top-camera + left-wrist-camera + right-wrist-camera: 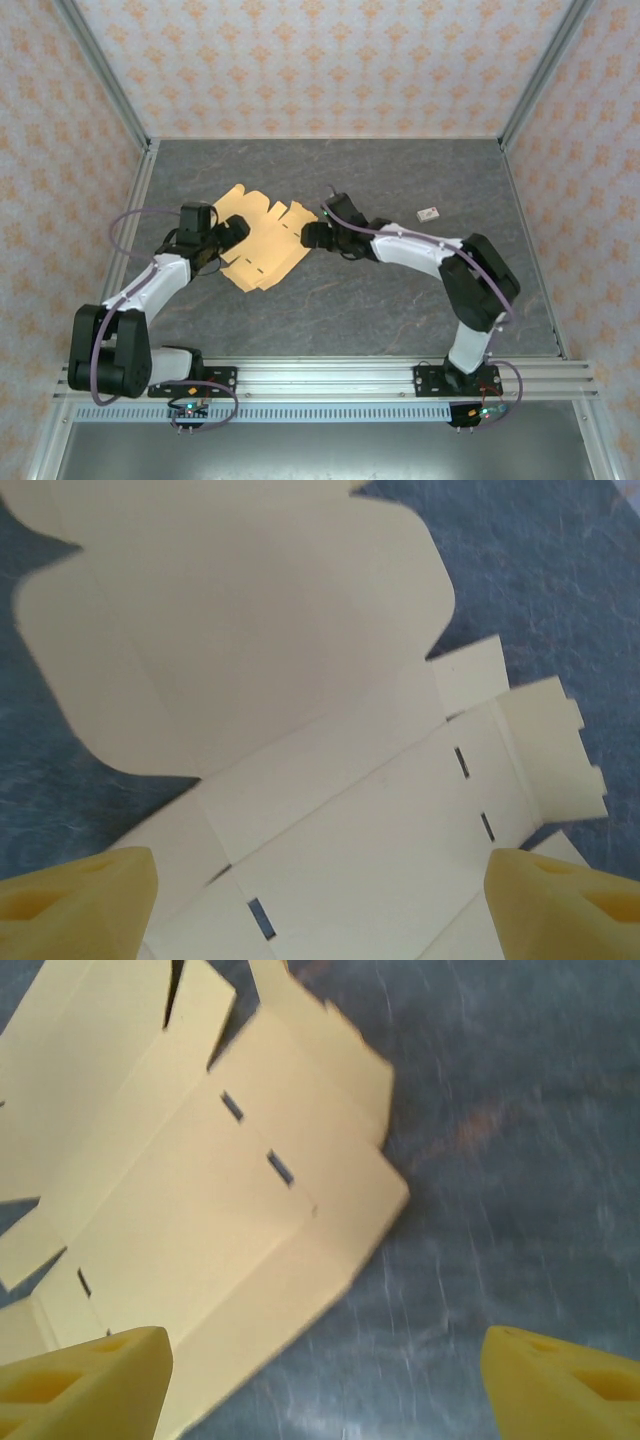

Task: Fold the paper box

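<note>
The paper box (262, 238) is a flat tan die-cut sheet with flaps and slits, lying on the dark mat left of centre. My left gripper (237, 232) hovers over its left side. In the left wrist view the paper box (300, 680) spreads wide below the open left gripper (320, 910), whose yellow fingertips (85, 900) stand far apart, holding nothing. My right gripper (312, 236) is at the sheet's right edge. In the right wrist view the right gripper (325, 1385) is open, and a straight-edged side panel of the paper box (230, 1220) reaches in near its left finger.
A small white object (429, 212) lies on the mat (400, 300) at the back right. Patterned walls with metal posts close in the back and both sides. An aluminium rail (320, 378) runs along the near edge by the arm bases.
</note>
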Available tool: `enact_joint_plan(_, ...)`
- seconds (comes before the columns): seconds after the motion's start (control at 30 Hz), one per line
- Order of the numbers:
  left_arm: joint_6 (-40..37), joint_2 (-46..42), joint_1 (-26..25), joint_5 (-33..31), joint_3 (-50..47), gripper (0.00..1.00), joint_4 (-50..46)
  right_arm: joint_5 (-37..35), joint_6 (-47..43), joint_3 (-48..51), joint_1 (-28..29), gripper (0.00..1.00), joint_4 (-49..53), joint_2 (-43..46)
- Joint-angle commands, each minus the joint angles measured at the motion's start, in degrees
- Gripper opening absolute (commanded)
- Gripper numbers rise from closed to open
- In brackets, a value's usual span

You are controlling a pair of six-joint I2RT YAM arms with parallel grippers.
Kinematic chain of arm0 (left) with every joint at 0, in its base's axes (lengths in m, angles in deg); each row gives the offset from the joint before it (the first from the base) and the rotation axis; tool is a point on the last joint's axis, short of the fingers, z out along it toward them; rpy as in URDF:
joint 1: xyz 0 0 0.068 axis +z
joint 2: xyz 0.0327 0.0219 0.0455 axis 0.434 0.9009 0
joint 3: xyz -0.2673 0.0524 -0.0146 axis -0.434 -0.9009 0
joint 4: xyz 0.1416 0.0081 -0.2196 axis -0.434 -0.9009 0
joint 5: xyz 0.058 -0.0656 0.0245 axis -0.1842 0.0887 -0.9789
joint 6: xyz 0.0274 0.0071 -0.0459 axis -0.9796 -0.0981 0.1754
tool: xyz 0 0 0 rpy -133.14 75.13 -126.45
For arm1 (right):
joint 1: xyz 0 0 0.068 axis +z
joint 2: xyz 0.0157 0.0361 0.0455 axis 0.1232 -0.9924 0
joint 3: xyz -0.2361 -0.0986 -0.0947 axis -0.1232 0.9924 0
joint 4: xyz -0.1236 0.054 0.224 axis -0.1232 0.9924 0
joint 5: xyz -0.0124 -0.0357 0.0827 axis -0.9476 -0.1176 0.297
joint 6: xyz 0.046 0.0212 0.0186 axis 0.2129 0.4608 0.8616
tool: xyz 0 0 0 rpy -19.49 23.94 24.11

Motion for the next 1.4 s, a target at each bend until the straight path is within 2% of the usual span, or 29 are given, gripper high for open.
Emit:
enact_joint_plan(0.0,0.32,-3.43,2.20,-9.73,-0.98,0.86,-1.97,-1.38,-10.91,-9.03,-2.80,0.80,5.61,-4.57)
enact_joint_plan(0.1,1.62,-1.70,5.73,-5.68,-0.86,0.86,-0.77,1.27,-14.17,-16.08,-4.85,0.76,10.13,-10.27)
enact_joint_plan(0.17,1.54,-0.42,5.89,-3.29,-0.03,0.85,-0.87,0.57,-13.18,-18.78,-5.04,0.73,12.85,-12.10)
enact_joint_plan(0.27,-0.28,0.71,5.67,-0.18,0.35,0.85,-2.96,1.09,-6.63,-15.08,-5.07,0.72,11.52,-10.03)
enact_joint_plan(0.37,-2.19,1.11,5.67,0.53,-1.15,0.85,-5.43,5.91,1.68,-5.98,-4.47,0.71,4.23,-5.57)
enact_joint_plan(0.47,-0.85,2.62,5.54,4.43,-2.96,0.83,-2.95,8.26,9.61,-0.77,-1.91,0.68,-1.87,-4.39)
enact_joint_plan(0.57,-0.21,4.44,4.82,8.56,-3.59,0.80,-1.16,7.47,16.17,2.46,1.06,0.62,-7.33,-4.68)
enact_joint_plan(0.7,0.08,4.79,3.16,9.54,-4.93,0.74,-0.25,6.15,24.57,8.25,2.07,0.49,-17.55,-5.19)
enact_joint_plan(0.83,1.68,4.13,0.20,11.51,-6.95,0.66,2.00,3.88,28.62,8.78,2.38,0.37,-24.83,-7.09)
enact_joint_plan(0.97,3.98,3.49,-3.75,12.99,-9.19,0.62,4.04,-2.79,24.83,5.88,2.09,0.24,-22.37,-6.38)
enact_joint_plan(1.1,6.15,2.57,-7.12,16.27,-11.17,0.62,7.78,-2.91,17.16,1.40,-0.44,0.10,-15.70,-6.36)
enact_joint_plan(1.23,4.21,1.18,-9.89,17.71,-10.65,0.70,5.95,-0.93,7.26,-0.27,-4.38,0.00,-8.96,-4.48)
enact_joint_plan(1.37,0.80,-1.78,-10.10,15.52,-9.73,0.80,-0.70,2.24,-4.42,-2.61,-8.30,0.00,1.28,-2.17)
